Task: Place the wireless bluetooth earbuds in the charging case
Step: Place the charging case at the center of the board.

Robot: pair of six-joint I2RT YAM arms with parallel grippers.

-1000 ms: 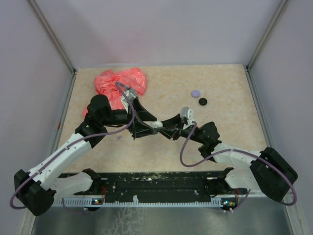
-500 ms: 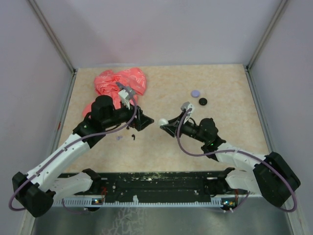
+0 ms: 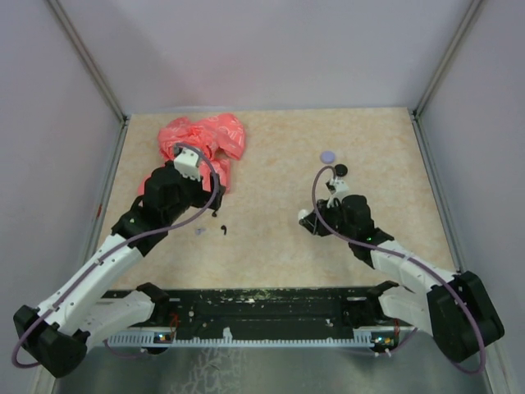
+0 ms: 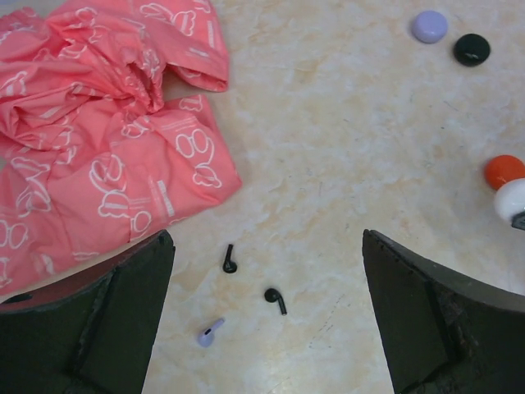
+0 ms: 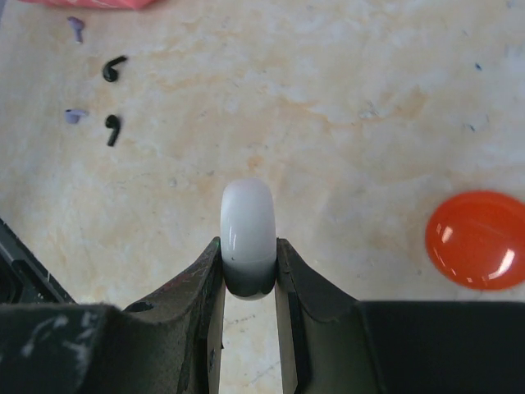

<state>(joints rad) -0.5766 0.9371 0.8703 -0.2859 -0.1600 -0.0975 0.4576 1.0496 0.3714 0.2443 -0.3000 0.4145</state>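
Just off the loose corner of the pink cloth point(image 4: 107, 139), on bare desk point(image 4: 328, 164): four buds. One black earbud point(image 4: 229, 259) closest to the cloth, a second black earbud point(image 4: 276, 300) a little farther out, two pale purple earbuds point(image 4: 210, 332) beside them, none touching. Hanging above that cluster, the left claw point(image 4: 268, 238) — spread wide, holding nothing, three of them framed between its fingers. Stem of the cloth-side black one roughly across the closing line; stem of the other slanted. Well away from the cloth, the right claw point(image 5: 248, 256), pinched on a white round case point(image 5: 248, 217) held on edge, an orange disc point(image 5: 477, 240) on the desk nearby. Clearly nearer the buds: the left arm. Probably a straight drop — maybe a small wrist turn.
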